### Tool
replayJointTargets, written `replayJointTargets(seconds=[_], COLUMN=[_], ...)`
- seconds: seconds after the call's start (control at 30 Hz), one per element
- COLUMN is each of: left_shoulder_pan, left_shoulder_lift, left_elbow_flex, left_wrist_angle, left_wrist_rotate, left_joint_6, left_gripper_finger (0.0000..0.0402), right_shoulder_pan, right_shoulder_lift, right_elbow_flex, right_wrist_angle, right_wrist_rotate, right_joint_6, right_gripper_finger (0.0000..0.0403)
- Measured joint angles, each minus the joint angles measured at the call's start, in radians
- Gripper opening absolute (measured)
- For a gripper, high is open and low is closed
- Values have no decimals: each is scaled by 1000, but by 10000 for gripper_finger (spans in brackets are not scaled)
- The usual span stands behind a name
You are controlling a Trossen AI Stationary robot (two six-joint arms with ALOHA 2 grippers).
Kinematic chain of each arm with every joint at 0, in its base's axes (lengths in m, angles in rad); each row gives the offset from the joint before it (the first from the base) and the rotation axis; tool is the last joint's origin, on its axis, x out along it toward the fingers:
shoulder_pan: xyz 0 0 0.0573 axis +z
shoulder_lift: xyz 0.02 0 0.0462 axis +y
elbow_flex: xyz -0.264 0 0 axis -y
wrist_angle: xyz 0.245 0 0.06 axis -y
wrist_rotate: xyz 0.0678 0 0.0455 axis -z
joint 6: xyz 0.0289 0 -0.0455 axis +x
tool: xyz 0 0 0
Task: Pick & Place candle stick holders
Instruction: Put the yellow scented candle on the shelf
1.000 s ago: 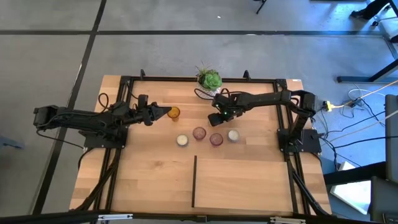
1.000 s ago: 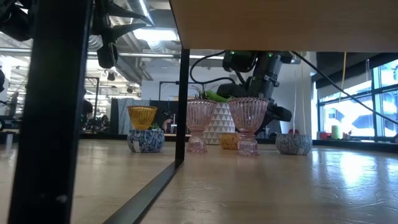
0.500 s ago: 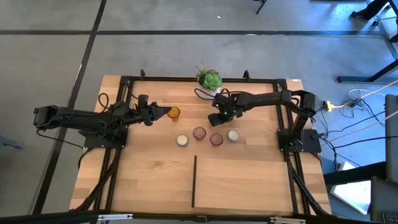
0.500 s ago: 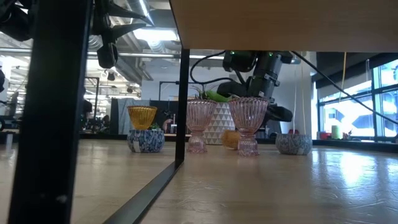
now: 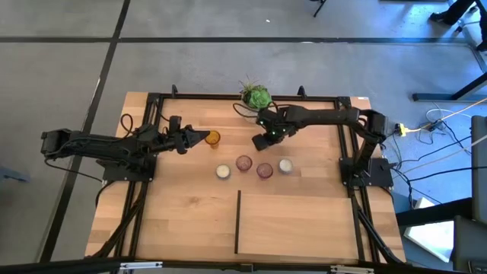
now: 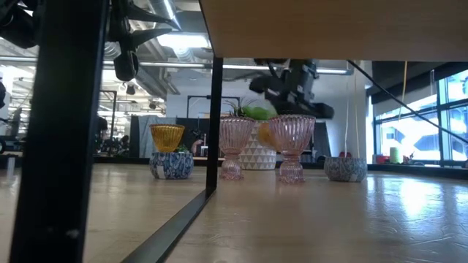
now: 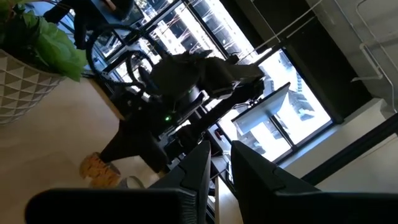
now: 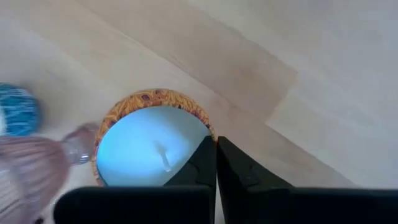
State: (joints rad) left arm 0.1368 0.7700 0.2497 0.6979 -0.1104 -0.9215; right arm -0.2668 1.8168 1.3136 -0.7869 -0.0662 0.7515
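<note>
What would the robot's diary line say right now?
right gripper: shut on small round orange-patterned candle holder, near green plant in white pot | left gripper: open, beside amber glass holder

Right arm reaches from the 3 o'clock side toward 12 o'clock, its claw (image 5: pixel 265 137) pinched shut, fingers (image 8: pixel 210 163) pressed together. Left arm stretches from 9 o'clock inward, claw (image 5: pixel 199 137) fingers (image 7: pixel 198 168) slightly parted
</note>
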Motion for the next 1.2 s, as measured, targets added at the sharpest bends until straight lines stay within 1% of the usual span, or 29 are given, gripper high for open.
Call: replayJointTargets(seconds=[0.13,0.3,0.47,0.57,0.63,0.73,0.93,1.1,1.2], left_shoulder_pan=[0,0,0,0,0,0,-4,-47,-92], left_shoulder_lift=[0,0,0,0,0,2,8,14,21], left_elbow_flex=[0,0,0,0,0,0,0,0,-1], left_wrist_angle=[0,0,0,0,0,-1,-17,-18,-20], left_wrist_rotate=[0,0,0,0,0,0,7,-13,-61], left_joint_6=[0,18,30,36,37,37,-1,-31,-37], left_gripper_finger=[59,59,59,59,59,59,59,59,59], right_shoulder_pan=[0,25,109,186,245,338,543,720,833], right_shoulder_lift=[0,0,0,-1,-14,-46,-105,-136,-137], right_elbow_flex=[134,325,508,593,615,630,627,627,627], right_wrist_angle=[-159,-430,-689,-791,-775,-790,-785,-784,-784], right_wrist_rotate=[11,39,92,109,108,85,134,148,148], right_joint_6=[-62,-144,-176,-170,-149,-57,141,333,447], right_gripper_finger=[1,1,1,0,0,0,0,0,0])
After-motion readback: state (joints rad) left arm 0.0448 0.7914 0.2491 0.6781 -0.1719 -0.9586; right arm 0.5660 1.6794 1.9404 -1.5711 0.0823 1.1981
